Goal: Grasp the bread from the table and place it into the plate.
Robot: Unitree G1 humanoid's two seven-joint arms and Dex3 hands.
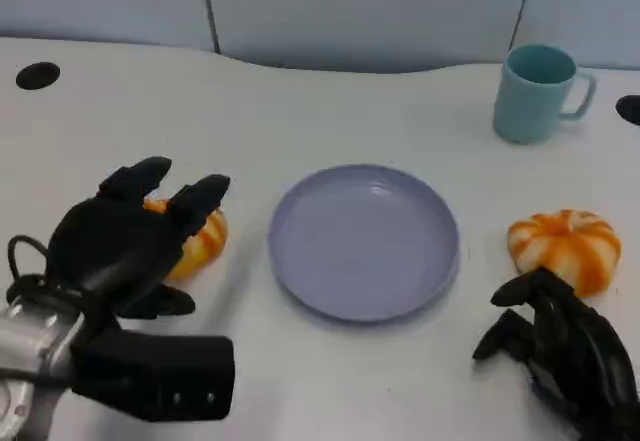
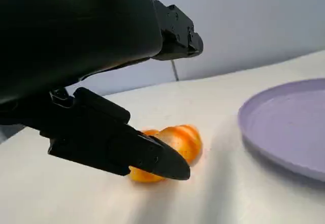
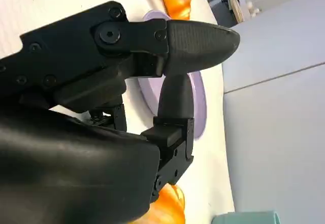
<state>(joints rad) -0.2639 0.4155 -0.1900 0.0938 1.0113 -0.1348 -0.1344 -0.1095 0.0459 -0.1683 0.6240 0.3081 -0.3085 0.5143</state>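
**Two Breads, One Plate, Nothing in the Plate Yet**

On the white table (image 1: 330, 381) sat a round purple plate (image 1: 363, 240), about in the middle. It had nothing in it.

One orange bread (image 1: 199, 242) lay on the table to the left of the plate, a little apart from it. The left hand (image 1: 125, 242) was right over this bread, toward the table's left side. Its fingers (image 1: 198, 201) were spread and reached over the top of the bread. In the left wrist view one dark finger (image 2: 152, 158) lay across the front of the bread (image 2: 175, 145). I could not tell if it was touching the bread or how near it was. The hand did not have a hold on the bread. The bread looked like it was resting on the table.

A second orange bread (image 1: 565, 248) lay to the right of the plate. The right hand (image 1: 563, 346) was near the table's front edge, just beside that bread. Its fingers were bent a little and held nothing.

A blue-green cup (image 1: 538, 92) stood upright near the far right corner, well apart from the plate.
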